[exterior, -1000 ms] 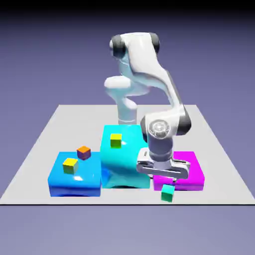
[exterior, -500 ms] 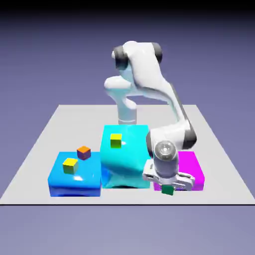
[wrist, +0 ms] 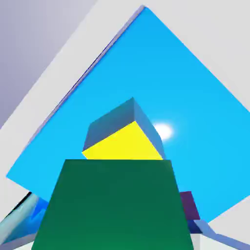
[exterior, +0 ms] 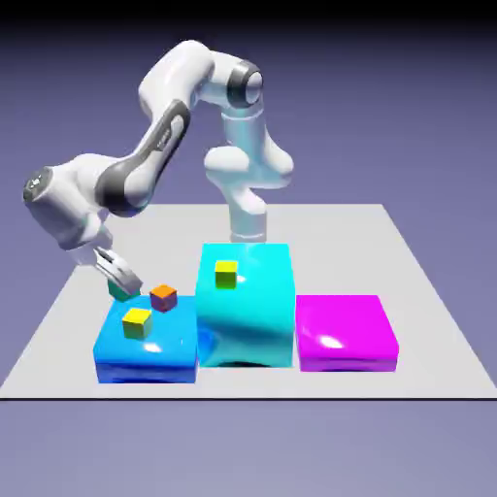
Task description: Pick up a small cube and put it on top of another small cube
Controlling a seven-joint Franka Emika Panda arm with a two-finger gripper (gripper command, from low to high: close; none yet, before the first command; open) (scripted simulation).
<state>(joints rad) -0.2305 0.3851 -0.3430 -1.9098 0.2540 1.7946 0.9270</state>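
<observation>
The small cube [exterior: 118,288], plain teal-green, sits between the fingers of my gripper [exterior: 123,284], which is shut on it. I hold it in the air at the exterior view's left, just above the far left part of the low blue block [exterior: 175,347]. In the hand view this cube [wrist: 117,205] fills the bottom and hides most of the fingers. Right below and beyond it is a yellow-topped small cube [wrist: 124,141] resting on the blue block [wrist: 190,83]; it also shows in the exterior view as the yellow-topped cube [exterior: 137,322]. The two cubes are apart.
An orange-topped purple cube [exterior: 163,297] stands on the blue block's far side, close to my gripper. A tall cyan block [exterior: 257,320] in the middle carries another yellow-topped cube [exterior: 225,274]. A low magenta block [exterior: 345,332] lies at the right. The arm arches over the left.
My gripper shut on the teal-green cube at the table's front right by the magenta block, lifted it, and swung across to the left, over the blue block.
</observation>
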